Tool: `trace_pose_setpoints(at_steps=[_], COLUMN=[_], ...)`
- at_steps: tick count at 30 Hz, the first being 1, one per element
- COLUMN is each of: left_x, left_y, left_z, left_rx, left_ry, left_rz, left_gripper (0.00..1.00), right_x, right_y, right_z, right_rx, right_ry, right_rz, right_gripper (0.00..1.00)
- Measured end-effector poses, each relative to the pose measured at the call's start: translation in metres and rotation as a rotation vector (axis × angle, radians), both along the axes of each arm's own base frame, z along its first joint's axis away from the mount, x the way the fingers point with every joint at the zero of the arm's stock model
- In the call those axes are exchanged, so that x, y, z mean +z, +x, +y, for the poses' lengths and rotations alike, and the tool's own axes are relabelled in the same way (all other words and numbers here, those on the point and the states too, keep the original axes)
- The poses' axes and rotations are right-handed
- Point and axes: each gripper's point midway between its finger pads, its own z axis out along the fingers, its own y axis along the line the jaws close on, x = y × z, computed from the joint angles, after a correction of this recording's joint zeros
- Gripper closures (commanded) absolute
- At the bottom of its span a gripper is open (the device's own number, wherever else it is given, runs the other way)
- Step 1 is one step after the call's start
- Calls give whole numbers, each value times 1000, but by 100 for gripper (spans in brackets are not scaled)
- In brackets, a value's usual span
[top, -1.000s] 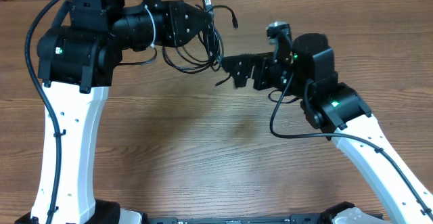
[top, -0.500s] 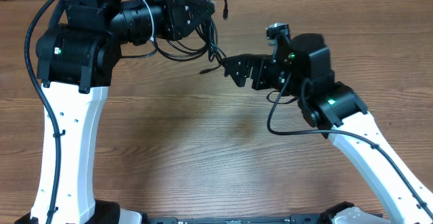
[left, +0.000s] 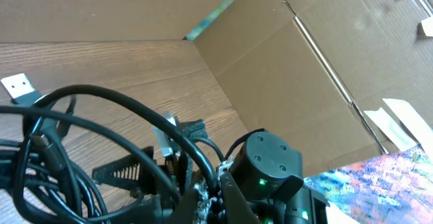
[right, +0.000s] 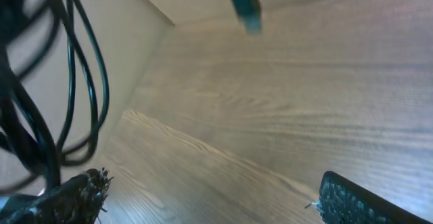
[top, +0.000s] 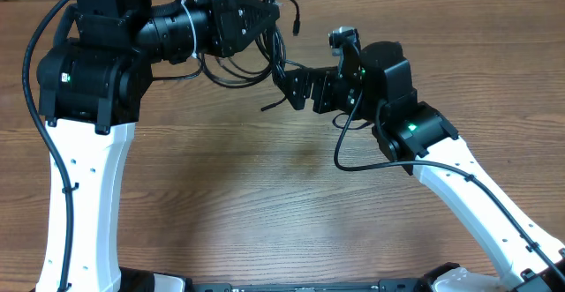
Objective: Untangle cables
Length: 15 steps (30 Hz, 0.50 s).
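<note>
The cables (top: 237,78) hang clear of the table (top: 265,195), bunched at the left pincer (top: 265,17), which is pressed together on the bundle near the table's far edge. From the overhead, the loops sag beneath that pincer and spread sideways, but the bundle's long axis runs roughly from far to near. One plug end (top: 296,17) sticks out past the left pincer toward the far right. Another free end (top: 267,107) trails the opposite way, slanting toward the near left, just beside the right pincer (top: 287,85).

The right pincer is spread. In its wrist view one finger (right: 67,200) sits at the lower left and the other (right: 358,200) at the lower right, with bare table between them. Several cable strands (right: 91,82) drop in long, nearly upright curves just above the left-hand finger; whether they touch it I cannot tell. A blurred blue-green plug (right: 242,4) hangs at the top of that view, pointing downward.

In the left wrist view the cables (left: 122,126) arch thickly across the foreground, with the right arm (left: 270,163) close behind them and a cardboard wall (left: 291,68) beyond the table.
</note>
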Motion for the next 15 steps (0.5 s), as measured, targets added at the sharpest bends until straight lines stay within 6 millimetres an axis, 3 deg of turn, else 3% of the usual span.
trace_pose_setpoints(at_steps=[9, 15], left_x=[0, -3], left_y=[0, -2], left_z=[0, 0], left_rx=[-2, -3], left_ry=[-1, 3], left_rz=[1, 18], left_gripper=[96, 96], right_x=[22, 51], right_y=[15, 20], right_z=[-7, -1], right_rx=[-42, -41], right_ry=[72, 179], right_rz=[-57, -117], right_gripper=[0, 0])
